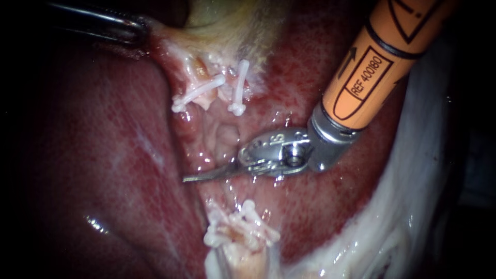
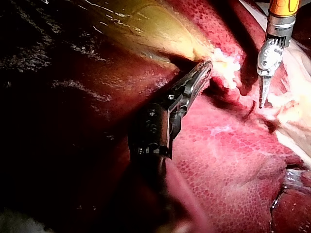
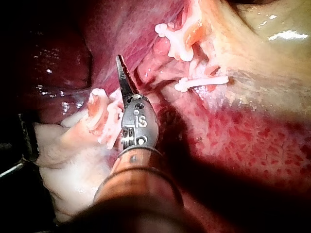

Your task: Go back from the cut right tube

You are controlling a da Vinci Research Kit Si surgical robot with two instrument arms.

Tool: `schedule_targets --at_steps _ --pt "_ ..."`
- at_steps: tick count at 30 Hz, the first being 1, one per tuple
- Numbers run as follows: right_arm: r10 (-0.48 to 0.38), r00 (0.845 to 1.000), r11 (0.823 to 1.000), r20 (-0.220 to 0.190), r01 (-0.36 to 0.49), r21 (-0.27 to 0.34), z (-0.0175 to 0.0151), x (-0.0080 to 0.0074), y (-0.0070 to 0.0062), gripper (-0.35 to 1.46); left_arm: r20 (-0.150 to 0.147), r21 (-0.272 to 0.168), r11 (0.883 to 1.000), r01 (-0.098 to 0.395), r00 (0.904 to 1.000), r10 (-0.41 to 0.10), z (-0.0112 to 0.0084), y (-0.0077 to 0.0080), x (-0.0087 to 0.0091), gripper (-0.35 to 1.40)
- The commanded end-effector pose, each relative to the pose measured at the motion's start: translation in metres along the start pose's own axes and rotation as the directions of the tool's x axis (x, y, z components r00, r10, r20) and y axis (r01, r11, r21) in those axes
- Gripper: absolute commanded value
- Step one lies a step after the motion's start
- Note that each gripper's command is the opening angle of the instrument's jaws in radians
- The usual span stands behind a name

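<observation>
My right instrument point(image 1: 188, 179) comes in from the upper right on an orange shaft. Its thin curved blades lie shut and point left across the raw gap between the cut ends. Above the blades, two white clips point(image 1: 199, 93) point(image 1: 238, 88) sit on the pale stumps under the gallbladder point(image 1: 232, 20). Below them, several white clips point(image 1: 243, 227) crowd the lower stump. In the right wrist view the blade tip point(image 3: 124, 75) is beside the lower clipped stump point(image 3: 104, 116), touching nothing I can see. My left instrument point(image 1: 142, 27), at the upper left, is shut on gallbladder tissue and holds it taut.
Dark red liver point(image 1: 93, 155) fills the left and middle of the endoscope view. White fibrous material point(image 1: 413, 206) runs down the right edge, under the orange shaft. In the left wrist view the right instrument point(image 2: 262, 92) hangs ahead of my left jaws point(image 2: 204, 70).
</observation>
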State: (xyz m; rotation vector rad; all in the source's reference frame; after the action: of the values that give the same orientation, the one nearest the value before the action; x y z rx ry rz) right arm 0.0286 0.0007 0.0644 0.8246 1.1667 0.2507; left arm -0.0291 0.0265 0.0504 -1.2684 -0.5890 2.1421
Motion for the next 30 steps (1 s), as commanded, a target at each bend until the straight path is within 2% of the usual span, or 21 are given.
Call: schedule_targets --at_steps 1,2,3,4,5,6,10,16,21,23,26,28,29,30 --pt "-0.001 1.000 1.000 -0.003 0.001 0.001 0.0000 0.0000 -0.0001 -0.25 0.000 0.000 1.000 0.000 1.0000 0.000 0.0000 0.0000 0.0000 -0.35" --pt "-0.001 1.000 1.000 -0.012 0.001 -0.002 0.0000 0.0001 -0.0002 0.24 0.000 -0.001 1.000 0.000 1.0000 0.000 0.0000 0.0000 0.0000 -0.35" --pt "-0.002 1.000 1.000 -0.024 0.002 -0.001 0.0000 0.0002 -0.0002 0.84 0.000 -0.001 1.000 -0.001 1.0000 0.001 0.0000 0.0000 0.0000 -0.35" --pt "-0.004 0.999 1.000 -0.045 0.003 -0.003 0.0002 0.0004 -0.0003 1.11 0.000 0.000 1.000 -0.001 1.0000 0.001 0.0000 -0.0001 -0.0001 -0.35" --pt "-0.005 0.998 1.000 -0.064 0.004 -0.008 0.0003 0.0006 -0.0003 1.28 0.000 0.000 1.000 -0.001 1.0000 0.001 0.0000 -0.0001 -0.0001 -0.35" --pt "-0.006 0.997 1.000 -0.082 0.006 -0.006 0.0005 0.0007 -0.0004 1.35 0.000 0.000 1.000 -0.001 1.0000 0.001 0.0000 -0.0001 -0.0001 -0.35" --pt "-0.002 0.996 1.000 -0.091 0.001 -0.003 0.0009 0.0011 -0.0008 1.43 0.000 -0.001 1.000 -0.001 1.0000 0.001 0.0000 -0.0001 -0.0001 -0.35" --pt "0.004 0.996 1.000 -0.092 -0.005 -0.010 0.0007 0.0011 -0.0011 1.43 0.000 -0.001 1.000 -0.001 1.0000 0.001 0.0000 -0.0002 -0.0002 -0.35" --pt "0.009 0.995 0.996 -0.095 -0.017 -0.088 -0.0014 0.0015 -0.0023 1.43 0.000 -0.002 1.000 -0.002 1.0000 0.002 -0.0002 -0.0002 -0.0003 -0.35" --pt "-0.003 0.998 0.991 -0.066 -0.006 -0.137 -0.0030 0.0022 -0.0032 1.43 0.000 -0.002 1.000 -0.002 1.0000 0.002 -0.0002 -0.0003 -0.0003 -0.35" --pt "-0.067 0.997 0.975 0.026 0.071 -0.212 -0.0053 0.0033 -0.0044 1.43 0.000 -0.002 1.000 -0.002 1.0000 0.002 -0.0002 -0.0004 -0.0004 -0.35" --pt "-0.102 0.991 0.959 0.088 0.121 -0.258 -0.0067 0.0037 -0.0053 1.43 0.000 -0.001 1.000 -0.002 1.0000 0.002 -0.0002 -0.0003 -0.0004 -0.35" --pt "-0.130 0.982 0.942 0.140 0.166 -0.290 -0.0076 0.0039 -0.0059 1.43 0.000 -0.001 1.000 -0.002 1.0000 0.002 -0.0001 -0.0003 -0.0004 -0.35" --pt "-0.140 0.975 0.931 0.173 0.189 -0.312 -0.0082 0.0039 -0.0064 1.43 0.000 -0.001 1.000 -0.002 1.0000 0.002 -0.0001 -0.0003 -0.0004 -0.35"
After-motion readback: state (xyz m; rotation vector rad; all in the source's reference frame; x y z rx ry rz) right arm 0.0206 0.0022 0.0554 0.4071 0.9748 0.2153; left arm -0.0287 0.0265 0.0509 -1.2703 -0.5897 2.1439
